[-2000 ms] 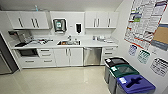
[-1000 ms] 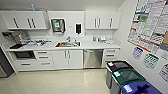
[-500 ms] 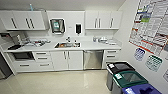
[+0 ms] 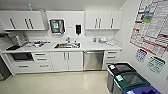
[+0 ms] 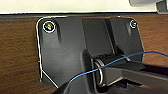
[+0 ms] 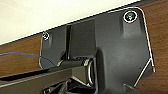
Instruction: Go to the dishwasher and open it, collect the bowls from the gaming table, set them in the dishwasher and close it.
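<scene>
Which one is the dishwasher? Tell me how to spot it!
Look at the long white counter along the back wall and find the sink in it. Just right of the sink, under the counter, sits the dishwasher. It's the only shiny steel front among the white cabinet doors, with a bar handle across its top.

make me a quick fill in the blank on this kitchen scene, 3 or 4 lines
1. The dishwasher door is ____.
2. The dishwasher stands under the counter, to the ____ of the sink in the head view.
3. The bin nearest the dishwasher has a ____ lid.
4. The wall poster hangs on the ____ side of the room in the head view.

Missing words: shut; right; black; right
</scene>
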`<state>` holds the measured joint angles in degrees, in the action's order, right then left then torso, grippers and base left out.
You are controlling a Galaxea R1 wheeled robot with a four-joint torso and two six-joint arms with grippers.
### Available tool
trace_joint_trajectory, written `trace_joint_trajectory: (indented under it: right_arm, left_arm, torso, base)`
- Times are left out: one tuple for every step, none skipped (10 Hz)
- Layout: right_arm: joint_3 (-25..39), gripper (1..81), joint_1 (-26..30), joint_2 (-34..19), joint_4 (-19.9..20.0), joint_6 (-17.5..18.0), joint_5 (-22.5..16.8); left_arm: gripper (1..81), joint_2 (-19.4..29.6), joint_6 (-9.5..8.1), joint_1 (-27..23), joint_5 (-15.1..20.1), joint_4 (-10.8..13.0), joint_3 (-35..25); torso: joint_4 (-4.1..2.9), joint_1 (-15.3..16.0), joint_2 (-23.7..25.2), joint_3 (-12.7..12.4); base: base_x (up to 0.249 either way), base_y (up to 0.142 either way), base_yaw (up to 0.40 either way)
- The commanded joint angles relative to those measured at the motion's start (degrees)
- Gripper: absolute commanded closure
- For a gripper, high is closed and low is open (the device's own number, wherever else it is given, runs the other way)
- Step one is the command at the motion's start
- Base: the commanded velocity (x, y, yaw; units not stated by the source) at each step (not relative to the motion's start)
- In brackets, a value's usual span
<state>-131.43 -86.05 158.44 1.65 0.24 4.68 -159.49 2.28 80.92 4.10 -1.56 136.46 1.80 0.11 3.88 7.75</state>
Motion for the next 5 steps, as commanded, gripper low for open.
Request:
trace_joint_trajectory:
  right_arm:
    - [0.4, 1.0, 2.24, -1.0, 0.11, -0.24, -3.1]
    - [0.48, 1.0, 2.24, -1.0, 0.2, -0.24, -3.1]
    - [0.48, 1.0, 2.24, -1.0, 0.2, -0.24, -3.1]
    - [0.48, 1.0, 2.24, -0.91, 0.2, -0.24, -3.1]
    - [0.48, 1.0, 2.24, -0.91, 0.11, -0.24, -3.1]
  left_arm:
    - [1.0, 0.83, -0.08, -3.0, 3.2, -0.2, -0.4]
    - [1.0, 0.83, -0.08, -3.0, 3.2, -0.2, -0.4]
    - [1.0, 0.83, 0.01, -3.0, 3.2, -0.2, -0.4]
    - [1.0, 0.83, 0.01, -3.0, 3.2, -0.2, -0.4]
    - [1.0, 0.83, 0.01, -3.0, 3.2, -0.29, -0.4]
  torso:
    - [0.0, 0.0, 0.0, 0.0]
    - [0.0, 0.02, 0.0, 0.0]
    - [0.0, 0.02, 0.0, 0.0]
    - [0.0, 0.0, 0.0, 0.0]
    - [0.0, -0.02, 0.0, 0.0]
  base:
    - [0.077, 0.0, 0.0]
    - [0.084, 0.0, 0.0]
    - [0.091, 0.0, 0.0]
    - [0.096, 0.0, 0.0]
    - [0.099, 0.0, 0.0]
